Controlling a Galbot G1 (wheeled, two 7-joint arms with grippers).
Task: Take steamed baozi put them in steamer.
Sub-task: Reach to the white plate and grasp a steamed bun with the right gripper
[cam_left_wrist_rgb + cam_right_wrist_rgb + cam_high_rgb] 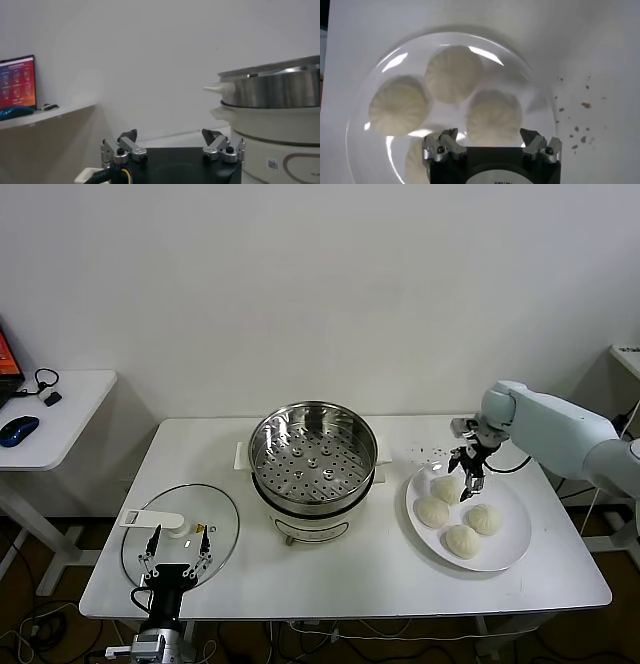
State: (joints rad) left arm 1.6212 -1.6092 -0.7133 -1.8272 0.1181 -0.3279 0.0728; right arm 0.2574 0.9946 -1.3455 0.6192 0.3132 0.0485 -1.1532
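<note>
The white table (400,574) carried everything in reach. At its middle stood the steamer (313,459) — a wide shiny steel pot on a white base, its perforated tray bare, with no bun inside. In the left wrist view the steamer (280,115) rose just beside that arm's camera, one white side handle pointing outward.

To the robot's left of the steamer, a flat glass lid (185,534) with a white handle lay on the table near the front edge. To the robot's right sat a white plate (505,559), and all four buns (462,540) rested on it, close together and some touching. The right wrist view looked straight down onto the plate (380,65) and the buns (452,72), with dark crumbs (580,125) scattered on the table beside the rim.

The right gripper (470,481) hung directly over the plate, above the bun nearest the back, its fingers (442,147) spread apart and clamped on nothing — whether the tips touched the bun could not be told. The left gripper (178,549) waited well above the table's front edge, over the near rim of the lid, its fingers (125,148) likewise spread wide and empty.
</note>
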